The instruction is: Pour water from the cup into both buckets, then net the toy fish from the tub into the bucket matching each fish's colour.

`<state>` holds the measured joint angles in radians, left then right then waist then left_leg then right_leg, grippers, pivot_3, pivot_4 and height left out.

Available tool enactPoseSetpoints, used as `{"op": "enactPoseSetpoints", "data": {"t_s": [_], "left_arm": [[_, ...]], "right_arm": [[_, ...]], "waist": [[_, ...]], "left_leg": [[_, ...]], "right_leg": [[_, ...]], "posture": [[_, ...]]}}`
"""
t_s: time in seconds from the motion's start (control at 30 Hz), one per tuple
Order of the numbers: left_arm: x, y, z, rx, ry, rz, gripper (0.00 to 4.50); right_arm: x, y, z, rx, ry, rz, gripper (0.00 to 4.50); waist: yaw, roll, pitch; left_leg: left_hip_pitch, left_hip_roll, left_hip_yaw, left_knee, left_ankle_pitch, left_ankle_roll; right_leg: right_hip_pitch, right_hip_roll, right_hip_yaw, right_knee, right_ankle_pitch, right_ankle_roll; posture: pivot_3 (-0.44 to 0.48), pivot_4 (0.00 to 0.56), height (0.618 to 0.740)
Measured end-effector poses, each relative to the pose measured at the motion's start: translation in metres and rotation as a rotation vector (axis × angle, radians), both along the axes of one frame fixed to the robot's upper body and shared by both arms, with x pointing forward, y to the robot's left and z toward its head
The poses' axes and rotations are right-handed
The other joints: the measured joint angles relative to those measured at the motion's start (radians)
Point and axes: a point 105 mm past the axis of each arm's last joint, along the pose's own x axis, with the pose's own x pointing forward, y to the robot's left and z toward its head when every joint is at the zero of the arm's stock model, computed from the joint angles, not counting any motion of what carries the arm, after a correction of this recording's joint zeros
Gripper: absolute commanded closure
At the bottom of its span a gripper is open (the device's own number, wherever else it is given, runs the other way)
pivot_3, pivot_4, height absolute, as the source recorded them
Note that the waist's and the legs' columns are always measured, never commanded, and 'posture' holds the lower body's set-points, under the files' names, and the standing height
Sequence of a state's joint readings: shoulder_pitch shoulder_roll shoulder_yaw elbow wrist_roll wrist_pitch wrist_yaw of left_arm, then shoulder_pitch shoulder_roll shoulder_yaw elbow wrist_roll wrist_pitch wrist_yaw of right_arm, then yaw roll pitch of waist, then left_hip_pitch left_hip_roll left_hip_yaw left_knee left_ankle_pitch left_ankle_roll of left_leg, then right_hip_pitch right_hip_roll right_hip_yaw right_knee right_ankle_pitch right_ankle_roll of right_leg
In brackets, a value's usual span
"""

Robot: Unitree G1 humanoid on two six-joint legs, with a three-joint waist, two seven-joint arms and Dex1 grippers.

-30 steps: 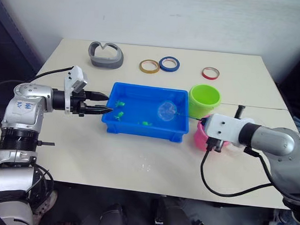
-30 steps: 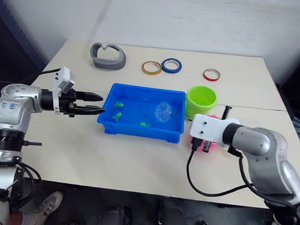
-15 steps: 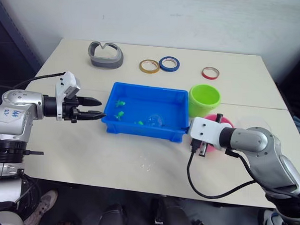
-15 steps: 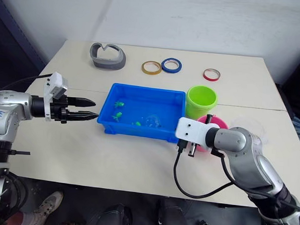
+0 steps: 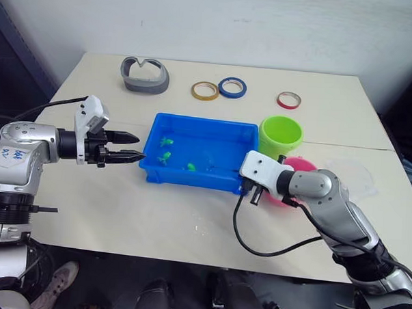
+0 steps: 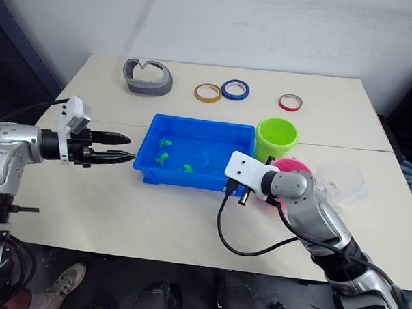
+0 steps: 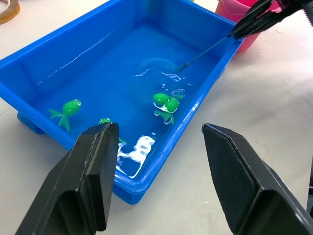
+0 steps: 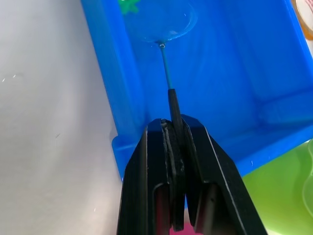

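**Net dips lower into the tub as the right arm swings in**

Since a second ago the right arm has swung toward the tub's near corner, carrying the net hoop from the tub's right part down toward its middle, while the left arm has drawn back slightly from the tub's left wall.

Widest of all is the counter [image 5: 189, 215], pale and carrying everything. On it sits the tub [image 5: 200, 130], bright blue, holding shallow water. Behind its right end stands the lime green bucket [image 5: 281, 136], and the pink bucket [image 5: 302, 165] sits just in front of that, partly hidden by the right arm. A clear cup [image 5: 352, 176] rests on the counter to the right of the pink bucket. At the far edge lie a grey holder [image 5: 145, 75] and three tape rings [image 5: 232, 87].

Out to the left, the left tool [image 5: 134, 147] hovers just beside the tub's left wall with its fingers partly open, gripping nothing. By the tub's near right corner, the right tool [image 8: 174, 134] is clamped on the net [image 8: 165, 29] by its thin dark stick, the hoop lying low in the water.

Several green toy fish [image 7: 166, 104] float in the tub's left and middle parts; one lies just beside the hoop.
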<state>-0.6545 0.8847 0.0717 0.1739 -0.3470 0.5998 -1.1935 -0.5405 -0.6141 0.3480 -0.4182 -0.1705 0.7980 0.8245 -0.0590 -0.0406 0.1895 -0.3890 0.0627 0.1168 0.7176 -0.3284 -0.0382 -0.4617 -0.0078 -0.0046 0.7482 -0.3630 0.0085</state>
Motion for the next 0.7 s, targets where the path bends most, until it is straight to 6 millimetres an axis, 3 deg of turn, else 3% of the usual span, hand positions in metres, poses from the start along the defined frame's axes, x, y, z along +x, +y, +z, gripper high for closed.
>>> {"op": "enactPoseSetpoints", "data": {"t_s": [0.4,0.7], "left_arm": [[-0.0012,0.0042,0.0042,0.003,-0.006,0.012,1.48],[-0.0011,0.0044,0.004,0.001,-0.002,0.015,1.48]], "right_arm": [[0.0014,0.0079,0.0061,0.109,0.091,-0.041,4.5],[0.0002,0.011,0.0041,0.08,0.082,-0.034,4.5]], "waist": [[0.0,0.0,0.0],[-0.001,0.0,0.0]], "left_leg": [[0.0,0.0,0.0,-0.001,0.0,0.001],[-0.001,0.0,0.0,-0.001,-0.001,0.001]], "right_leg": [[0.0,0.0,0.0,-0.001,0.0,0.0],[-0.001,0.0,0.0,-0.002,0.0,0.0]], "posture": [[0.0,0.15,0.693],[0.0,0.15,0.693]]}}
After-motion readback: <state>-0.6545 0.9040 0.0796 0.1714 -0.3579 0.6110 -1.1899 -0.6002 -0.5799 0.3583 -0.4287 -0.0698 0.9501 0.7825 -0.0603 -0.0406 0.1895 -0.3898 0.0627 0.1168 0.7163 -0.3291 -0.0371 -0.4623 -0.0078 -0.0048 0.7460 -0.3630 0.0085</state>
